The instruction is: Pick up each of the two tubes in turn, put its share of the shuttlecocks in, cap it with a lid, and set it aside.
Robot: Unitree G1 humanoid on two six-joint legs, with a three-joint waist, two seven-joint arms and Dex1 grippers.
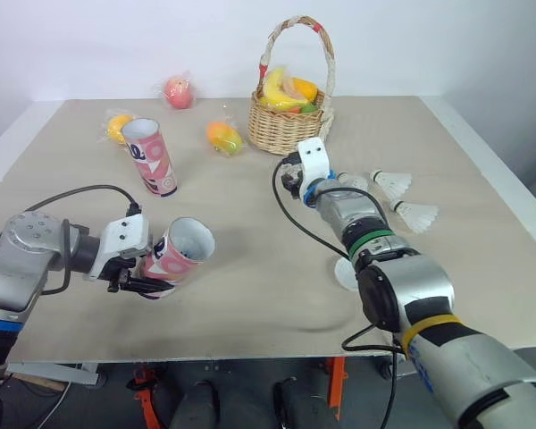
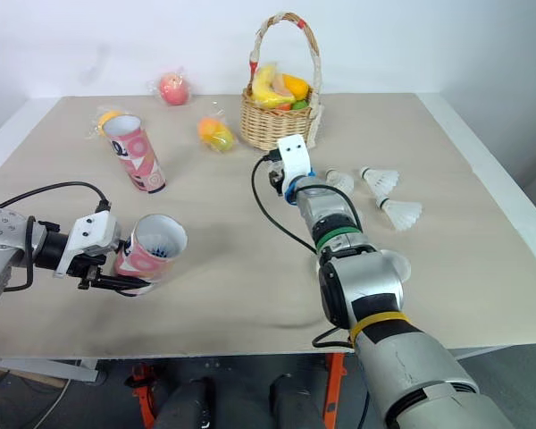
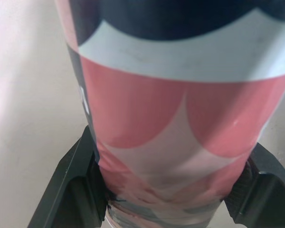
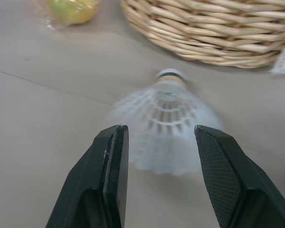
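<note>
Early stage, nothing capped. My L gripper (image 1: 145, 273) is clenched on a pink-patterned tube (image 1: 180, 253), a glossy card cylinder, tilted, by the worktop (image 1: 250, 299) front-left corner. R gripper (image 4: 159, 137) jaws are spread astride a white feathery shuttlecock (image 4: 167, 126) near the wicker basket (image 1: 286, 125), not pinched. 3 more shuttlecocks (image 1: 391, 183) twd right edge; 2nd tube (image 1: 150, 157) upright, open.

The right gripper (image 4: 160, 130) held its two black fingers apart, a shuttlecock (image 4: 168, 107) lying on the tabletop (image 4: 47, 118) partly between their tips, cork toward the wicker basket (image 4: 218, 33). A yellow fruit (image 4: 73, 9), apparently plastic-wrapped, lay near the basket.
</note>
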